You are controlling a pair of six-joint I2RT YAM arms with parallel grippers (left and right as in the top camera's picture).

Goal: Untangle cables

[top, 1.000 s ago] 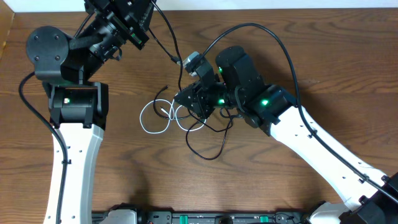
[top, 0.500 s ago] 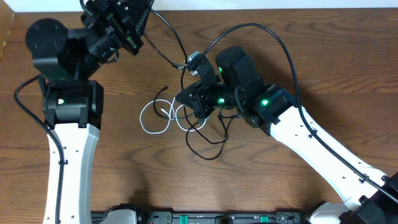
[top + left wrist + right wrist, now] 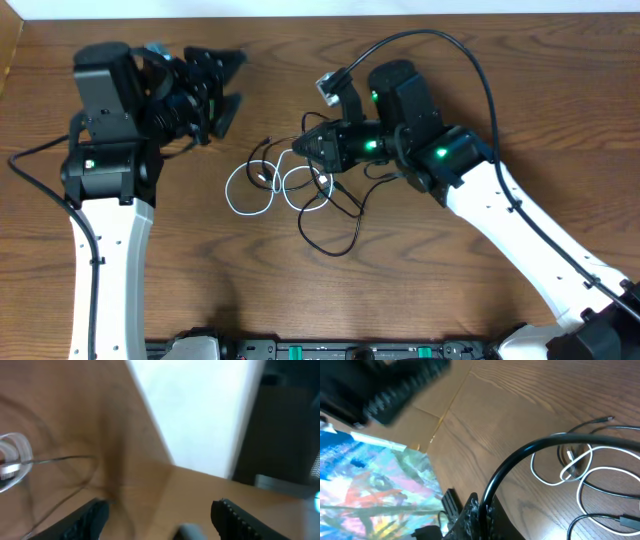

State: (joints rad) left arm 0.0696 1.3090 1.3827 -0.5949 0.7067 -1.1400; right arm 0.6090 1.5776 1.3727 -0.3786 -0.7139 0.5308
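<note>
Cables: a loose bunch on the wooden table (image 3: 200,290); it lies mid-table between the two arms, nearer the right one
White cable (image 3: 250,212): overlapping loops lying flat at the left of the bunch; the right wrist camera also shows them (image 3: 547,481)
Black cables (image 3: 335,252): thin cords crossing the white loops; one sweeps in a wide curve toward the near edge; another rises in a small arc at the far side of the bunch, close to the right gripper; where each cord runs through the bunch cannot be told
Left gripper (image 3: 238,78): fingers spread apart with nothing between them; it sits over the far left of the table, pointing right, well apart from the bunch; its wrist view (image 3: 160,520) is blurred but shows the same gap
Right gripper (image 3: 302,150): jaws together; the tip is at the far edge of the bunch, beside the black arc; a black cord is pinched there
Thick black wire (image 3: 440,38): arcs over the right arm's wrist; a black cord held in the right gripper crosses the right wrist view in front of the loops
</note>
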